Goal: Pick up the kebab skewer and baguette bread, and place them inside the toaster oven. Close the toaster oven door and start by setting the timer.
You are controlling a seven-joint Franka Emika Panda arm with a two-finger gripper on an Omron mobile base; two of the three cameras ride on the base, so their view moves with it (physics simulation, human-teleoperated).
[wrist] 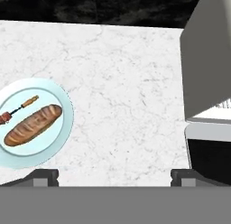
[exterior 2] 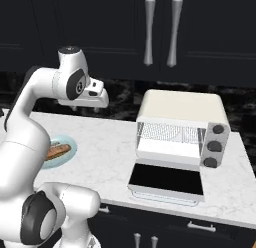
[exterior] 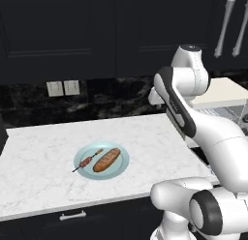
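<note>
A simulated kitchen with a white marble counter under dark cabinets. A pale blue plate sits toward the front of the counter. On it lie the baguette bread, a short golden-brown loaf, and just beside it the kebab skewer, a thin dark stick with reddish meat chunks. The two lie roughly parallel, very close together.

Well apart from the plate, along the counter, stands the cream toaster oven. The toaster oven door is folded down flat in front of it, and the wire rack inside looks bare.

The white robot arm is raised above the counter between the plate and the oven. In the hand view the gripper has its two dark fingertips spread wide, holding nothing, looking down on the plate at one side and the oven at the other.

Neither food item appears to be in the oven yet, so the work seems near its start. The likely trouble: the skewer is slim and low, so the fingers could slip off it or nudge the loaf. The open door also juts out, and a low approach could strike it
</note>
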